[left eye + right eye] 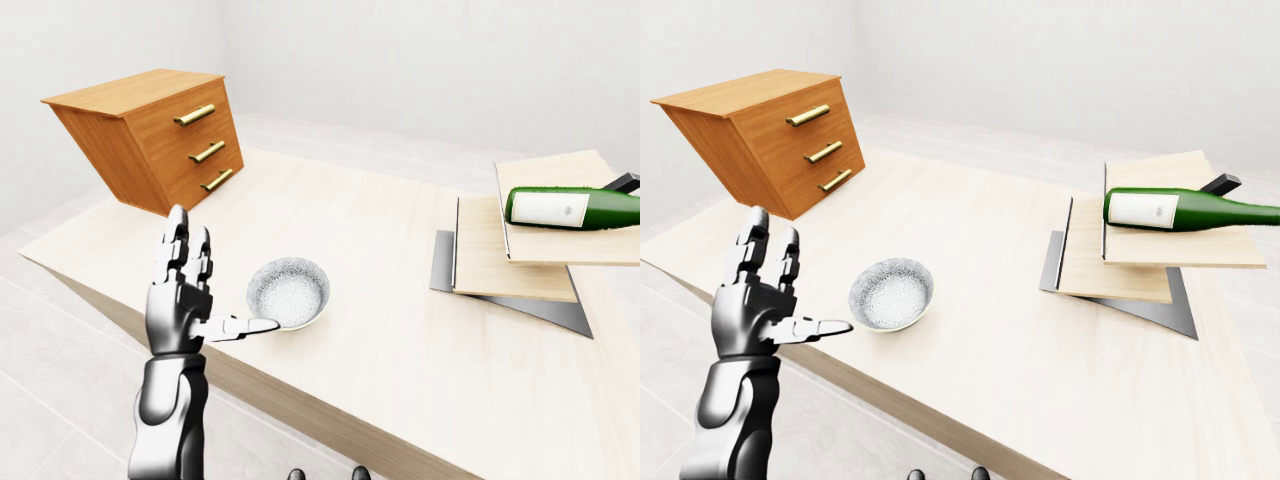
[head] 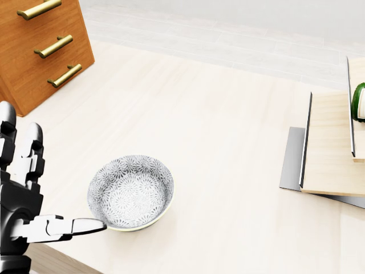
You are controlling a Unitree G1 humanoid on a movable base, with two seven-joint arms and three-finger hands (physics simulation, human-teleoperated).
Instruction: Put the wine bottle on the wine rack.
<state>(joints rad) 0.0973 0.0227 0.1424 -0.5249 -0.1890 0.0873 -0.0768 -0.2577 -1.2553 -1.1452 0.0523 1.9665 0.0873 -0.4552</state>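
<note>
At the near edge of the table (image 1: 380,250), on the left side of the left-eye view, the robot's left hand (image 1: 180,300) stands raised on its upright forearm, palm turned toward the middle of the scene. Its fingers (image 1: 178,245) point straight up and are spread apart, and the thumb (image 1: 245,325) juts out sideways to the right, so the hand is open and holds nothing. The thumb's tip ends just beside the near rim of a patterned bowl (image 1: 289,292); whether it touches the bowl I cannot tell. That bowl is grey and white, sits upright on the pale wooden tabletop, and looks empty inside. The right hand shows only its fingertips, at the bottom edge of both eye views.

Farther up and to the left stands a wooden chest of drawers (image 1: 150,135) with three brass handles, resting on the table's far left corner and looking tilted in these views.

Over on the right side, well apart from the hand and the bowl, a wine rack (image 1: 1140,255) made of stepped pale wooden boards on a grey metal base sits on the table. A green wine bottle (image 1: 1185,210) with a white label lies on its side across the rack's upper board, its neck pointing right and running out of the picture.
</note>
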